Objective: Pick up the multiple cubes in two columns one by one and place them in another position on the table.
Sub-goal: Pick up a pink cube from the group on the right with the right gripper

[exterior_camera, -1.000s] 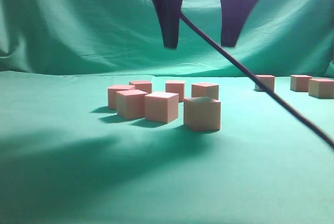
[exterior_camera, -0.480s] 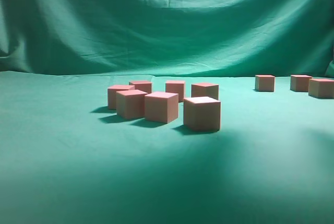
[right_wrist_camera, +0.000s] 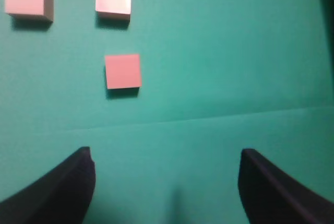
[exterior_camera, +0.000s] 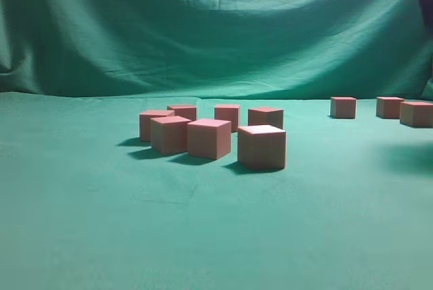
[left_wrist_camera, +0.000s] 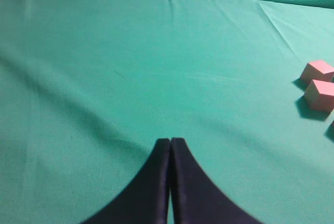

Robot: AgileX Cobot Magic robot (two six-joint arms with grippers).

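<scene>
Near the table's (exterior_camera: 81, 222) middle, seven cubes (exterior_camera: 209, 138) sit in two columns; three more (exterior_camera: 390, 107) lie far right. Left gripper (left_wrist_camera: 170, 143) hangs with jaws pressed together, empty. Right gripper (right_wrist_camera: 166, 164) gapes wide, empty, above those three.

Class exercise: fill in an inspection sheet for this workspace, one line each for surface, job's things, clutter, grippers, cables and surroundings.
Surface: table covered in slightly wrinkled green cloth, flat, creased.
Job's things: seven small matte pinkish-red cubes clustered mid-table; three more cubes apart at far right, also under the right wrist camera.
Clutter: nothing seen.
Grippers: black left gripper shut, empty, over bare cloth; black right gripper open, empty, above the three cubes.
Cables: nothing seen.
Surroundings: draped green cloth backdrop.
</scene>
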